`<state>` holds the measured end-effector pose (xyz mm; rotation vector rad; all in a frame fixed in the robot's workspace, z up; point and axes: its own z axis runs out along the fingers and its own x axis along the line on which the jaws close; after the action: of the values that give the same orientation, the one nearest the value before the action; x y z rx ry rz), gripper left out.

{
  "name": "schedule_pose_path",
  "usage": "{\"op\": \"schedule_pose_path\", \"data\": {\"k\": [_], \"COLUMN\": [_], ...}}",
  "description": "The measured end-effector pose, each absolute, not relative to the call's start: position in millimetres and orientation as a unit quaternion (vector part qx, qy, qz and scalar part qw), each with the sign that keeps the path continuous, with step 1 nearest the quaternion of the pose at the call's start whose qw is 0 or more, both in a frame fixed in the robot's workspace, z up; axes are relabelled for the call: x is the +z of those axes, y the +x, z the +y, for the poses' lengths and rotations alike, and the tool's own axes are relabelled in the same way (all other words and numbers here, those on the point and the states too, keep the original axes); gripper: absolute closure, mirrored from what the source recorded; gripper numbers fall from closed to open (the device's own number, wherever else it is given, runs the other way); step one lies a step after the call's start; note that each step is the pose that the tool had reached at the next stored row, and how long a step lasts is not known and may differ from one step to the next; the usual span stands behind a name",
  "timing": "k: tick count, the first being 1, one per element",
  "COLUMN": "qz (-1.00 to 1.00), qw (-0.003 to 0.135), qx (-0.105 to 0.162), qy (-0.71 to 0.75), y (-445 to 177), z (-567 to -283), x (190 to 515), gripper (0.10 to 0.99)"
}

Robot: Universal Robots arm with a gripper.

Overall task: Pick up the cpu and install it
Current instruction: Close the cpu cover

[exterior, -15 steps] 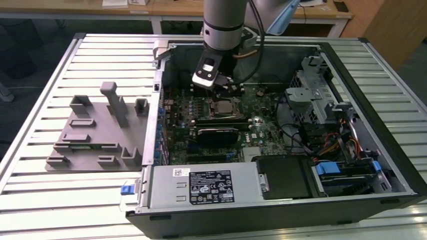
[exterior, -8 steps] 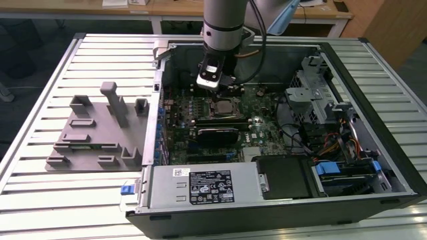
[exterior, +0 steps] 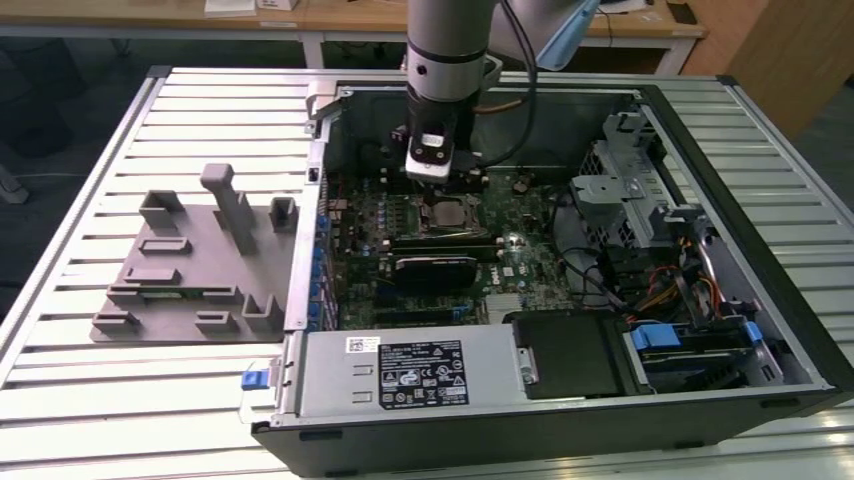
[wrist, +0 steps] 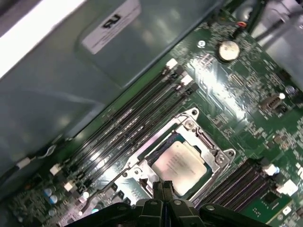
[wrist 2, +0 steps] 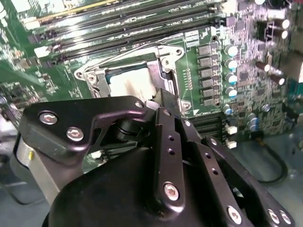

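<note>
The cpu point(wrist: 180, 163), a square chip with a silver-grey top, lies flat in the motherboard socket point(wrist: 214, 147), framed by the socket's metal bracket. It also shows in the second wrist view as cpu point(wrist 2: 129, 82) and in the exterior view as cpu point(exterior: 443, 212), near the middle of the open computer case. My gripper point(wrist: 163, 188) hovers just above one edge of the chip. Its black fingers point(wrist 2: 165, 101) are pressed together with nothing between them. In the exterior view the gripper point(exterior: 445, 185) hangs over the socket from the upright arm.
Black memory slots point(wrist: 137, 118) run along one side of the socket, and more slots point(wrist: 241, 179) along the other. The case wall point(exterior: 320, 200) stands at the exterior view's left, with a grey fixture block point(exterior: 200, 260) beyond it. Drive cages and cables point(exterior: 641, 230) crowd the right.
</note>
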<state>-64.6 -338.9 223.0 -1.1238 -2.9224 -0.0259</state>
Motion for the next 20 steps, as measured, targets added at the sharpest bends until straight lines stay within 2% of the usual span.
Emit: {"op": "schedule_pose_path", "data": {"k": [20], "qz": [-0.978], "qw": [0.004], "qx": [0.0], "qy": [-0.209], "y": [-64.6], "z": [-338.9], "x": [221.6], "gripper": [0.98]}}
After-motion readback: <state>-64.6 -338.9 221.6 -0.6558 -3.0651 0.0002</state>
